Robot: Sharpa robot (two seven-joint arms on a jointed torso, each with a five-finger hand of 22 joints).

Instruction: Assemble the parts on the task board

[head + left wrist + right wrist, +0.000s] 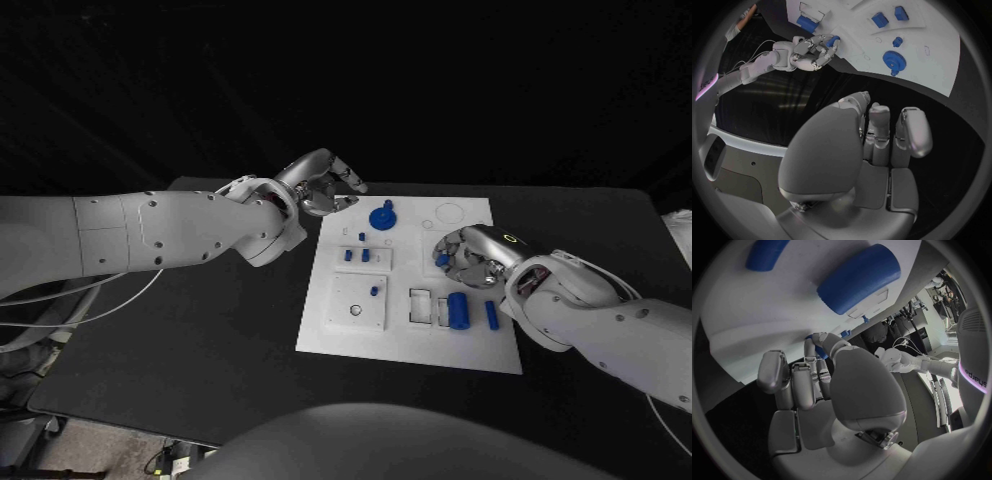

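The white task board (325,335) lies mid-table. My right hand (473,257) hovers over its right half and pinches a small blue part (443,260) between thumb and finger. The pinched part (819,346) also shows beyond my right hand (829,390) in the right wrist view. In the left wrist view the right hand (814,50) holds the same part (831,41). My left hand (325,183) hangs off the board's far left corner, holding nothing. A blue gear (384,216) sits at the board's far edge. A blue cylinder (459,310) and a short blue bar (492,314) lie at the near right.
Several small blue pegs (366,256) stand in the board's left blocks, one in the square plate (375,291). An open rectangular socket (423,305) sits beside the cylinder. Black table (188,330) surrounds the board, with its edge at the front.
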